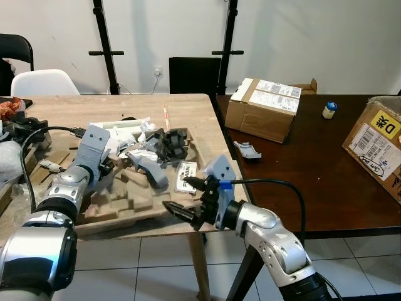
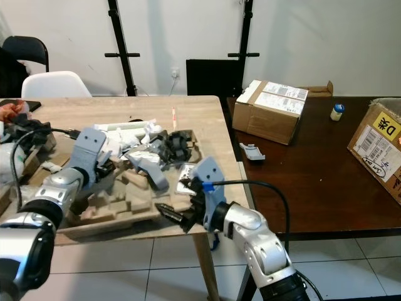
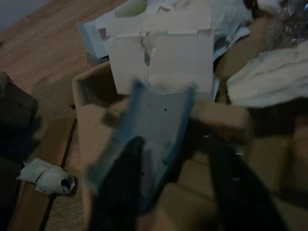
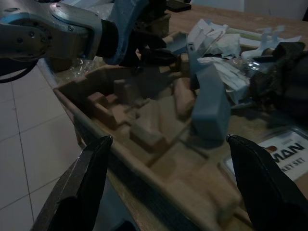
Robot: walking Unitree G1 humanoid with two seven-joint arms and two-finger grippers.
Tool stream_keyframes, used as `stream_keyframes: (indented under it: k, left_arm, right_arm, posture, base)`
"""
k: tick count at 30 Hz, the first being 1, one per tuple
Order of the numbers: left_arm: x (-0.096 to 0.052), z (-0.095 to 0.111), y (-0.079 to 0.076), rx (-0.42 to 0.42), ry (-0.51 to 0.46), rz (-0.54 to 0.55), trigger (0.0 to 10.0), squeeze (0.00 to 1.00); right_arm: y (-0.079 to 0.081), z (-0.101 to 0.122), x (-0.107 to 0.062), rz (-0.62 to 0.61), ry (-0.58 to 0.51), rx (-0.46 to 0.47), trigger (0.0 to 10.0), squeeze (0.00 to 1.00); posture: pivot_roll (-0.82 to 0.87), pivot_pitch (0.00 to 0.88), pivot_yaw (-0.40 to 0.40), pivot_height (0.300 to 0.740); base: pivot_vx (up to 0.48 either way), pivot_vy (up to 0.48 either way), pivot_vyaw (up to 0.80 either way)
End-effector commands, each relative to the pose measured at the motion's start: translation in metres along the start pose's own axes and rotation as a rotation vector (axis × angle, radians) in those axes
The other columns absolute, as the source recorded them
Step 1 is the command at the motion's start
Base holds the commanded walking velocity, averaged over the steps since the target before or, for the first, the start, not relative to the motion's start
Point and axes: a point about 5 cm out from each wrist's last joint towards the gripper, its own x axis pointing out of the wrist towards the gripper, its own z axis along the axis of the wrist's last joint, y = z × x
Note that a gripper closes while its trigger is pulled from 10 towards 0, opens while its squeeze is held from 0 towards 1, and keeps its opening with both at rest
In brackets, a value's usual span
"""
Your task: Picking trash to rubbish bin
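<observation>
A heap of trash lies on the wooden table (image 1: 81, 110): white crumpled paper (image 1: 135, 133), a black crumpled lump (image 1: 170, 143), a grey plastic piece (image 1: 153, 169) and a printed white card (image 1: 187, 172), partly on a brown moulded pulp tray (image 1: 119, 200). My left gripper (image 1: 108, 168) reaches into the tray's left part. Its wrist view has the two fingers (image 3: 120, 187) apart around a grey-blue plastic piece (image 3: 154, 120). My right gripper (image 1: 177, 193) hangs open at the table's front edge, facing the tray (image 4: 159, 144) and the grey piece (image 4: 209, 108).
A dark table (image 1: 313, 182) adjoins on the right with a cardboard box (image 1: 262, 108), a second box (image 1: 379, 147), a small jar (image 1: 329, 110) and a grey scrap (image 1: 247, 150). Cables and clutter (image 1: 19, 135) crowd the far left. A white chair (image 1: 45, 81) stands behind.
</observation>
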Motion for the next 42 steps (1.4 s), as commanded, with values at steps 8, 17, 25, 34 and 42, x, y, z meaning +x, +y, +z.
stream_keyframes:
  k: [8, 17, 25, 34, 42]
  left_arm:
    - [-0.001, -0.013, -0.002, -0.024, 0.043, -0.023, 0.0, 0.0]
    - [-0.002, 0.0, 0.005, -0.064, -0.017, -0.009, 0.0, 0.0]
    - [-0.007, 0.056, 0.024, -0.318, -0.323, -0.089, 0.0, 0.0]
    - [-0.025, 0.104, 0.026, -0.426, -0.637, -0.343, 0.0, 0.0]
    - [-0.062, 0.085, -0.006, -0.427, -0.663, -0.858, 0.0, 0.0]
  right_arm:
    - [0.0, -0.002, -0.002, -0.012, 0.025, -0.009, 10.0, 0.0]
    - [-0.002, -0.003, -0.003, -0.029, 0.029, -0.012, 10.0, 0.0]
    - [-0.008, -0.001, -0.003, -0.062, 0.013, -0.002, 10.0, 0.0]
    - [-0.016, 0.003, -0.003, -0.099, -0.022, 0.025, 10.0, 0.0]
    - [-0.023, 0.02, -0.007, -0.069, -0.143, 0.148, 10.0, 0.0]
  posture:
    - [-0.01, 0.141, 0.02, 0.74]
    - [0.0, 0.145, 0.023, 0.74]
    - [0.01, 0.149, 0.014, 0.74]
    - [0.03, 0.134, -0.005, 0.74]
    - [0.03, 0.118, -0.026, 0.74]
  base:
    - [0.0, 0.0, 0.0]
    - [0.0, 0.0, 0.0]
    - [0.0, 0.0, 0.0]
    - [0.0, 0.0, 0.0]
    - [0.0, 0.0, 0.0]
